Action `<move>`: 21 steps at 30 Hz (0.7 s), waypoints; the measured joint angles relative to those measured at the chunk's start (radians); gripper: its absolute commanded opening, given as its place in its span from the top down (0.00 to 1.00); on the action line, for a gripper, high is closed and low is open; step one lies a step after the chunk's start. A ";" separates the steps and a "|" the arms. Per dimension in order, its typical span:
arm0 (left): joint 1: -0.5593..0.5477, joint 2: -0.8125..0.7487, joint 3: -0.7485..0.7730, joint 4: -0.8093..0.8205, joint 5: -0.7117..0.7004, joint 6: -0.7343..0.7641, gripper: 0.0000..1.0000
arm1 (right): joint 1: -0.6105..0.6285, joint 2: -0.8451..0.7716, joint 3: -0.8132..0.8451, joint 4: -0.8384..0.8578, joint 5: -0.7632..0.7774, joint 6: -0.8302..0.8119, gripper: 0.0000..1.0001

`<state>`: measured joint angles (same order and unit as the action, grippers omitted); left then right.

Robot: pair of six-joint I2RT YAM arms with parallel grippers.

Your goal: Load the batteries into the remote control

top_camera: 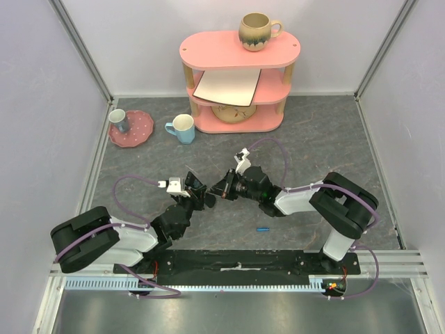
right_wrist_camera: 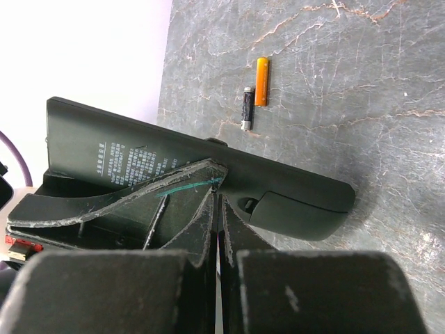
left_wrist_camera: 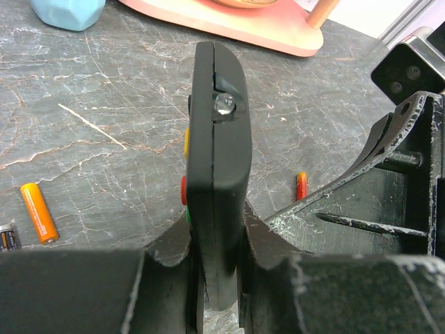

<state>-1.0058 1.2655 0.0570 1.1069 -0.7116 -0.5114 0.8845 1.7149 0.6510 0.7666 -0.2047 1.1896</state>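
Blue battery: we note a small blue cylindrical battery lying on the grey marbled tabletop, nearest the bases and apart from both claws.
Left gripper: clamped on the slim black rectangular plastic remote control, which it holds on edge, off the table.
Right gripper: jaws together, tips touching the remote's back.
Loose cells: we see an orange cylindrical battery just beside a black cylindrical battery on the table.
Far side: pale blue ceramic mug, pink tiered shelf.

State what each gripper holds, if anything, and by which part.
The left gripper clamps the remote control by its middle; the right gripper is shut, holding nothing.
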 measured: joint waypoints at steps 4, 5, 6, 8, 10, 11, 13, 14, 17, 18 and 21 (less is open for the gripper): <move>0.000 0.000 0.000 0.000 0.000 0.000 0.98 | 0.000 0.002 0.000 -0.001 0.000 0.000 1.00; 0.000 0.000 0.000 0.000 0.000 0.000 0.98 | 0.000 0.002 0.000 -0.001 0.000 0.000 1.00; 0.000 0.000 0.000 0.000 0.000 0.000 0.98 | 0.000 0.002 0.000 -0.001 0.000 0.000 1.00; 0.000 0.000 0.000 0.000 0.000 0.000 0.98 | 0.000 0.004 0.000 -0.001 0.000 0.000 1.00; 0.000 0.000 0.000 -0.001 0.000 0.000 0.98 | 0.000 0.010 0.000 0.000 0.000 0.000 1.00; 0.000 0.000 0.000 -0.001 0.000 0.000 0.98 | 0.000 0.015 0.000 0.000 0.000 0.000 1.00; 0.000 0.000 0.000 -0.001 0.000 0.000 0.98 | 0.000 0.024 0.000 -0.002 0.000 0.000 1.00; 0.000 0.000 0.001 -0.002 0.000 0.000 0.98 | 0.000 0.026 0.000 -0.002 0.000 0.000 1.00; 0.000 -0.001 0.002 -0.004 0.003 0.000 0.98 | 0.000 0.030 -0.002 -0.002 0.001 0.000 1.00; 0.000 -0.001 0.003 -0.005 0.004 0.000 0.98 | 0.000 0.030 -0.003 -0.002 0.001 0.000 1.00; 0.000 -0.002 0.003 -0.006 0.005 0.000 0.98 | 0.000 0.032 -0.005 -0.001 0.001 0.000 1.00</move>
<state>-1.0058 1.2640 0.0605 1.1007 -0.7071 -0.5114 0.8845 1.7470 0.6456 0.7658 -0.2035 1.1896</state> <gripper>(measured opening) 0.223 0.006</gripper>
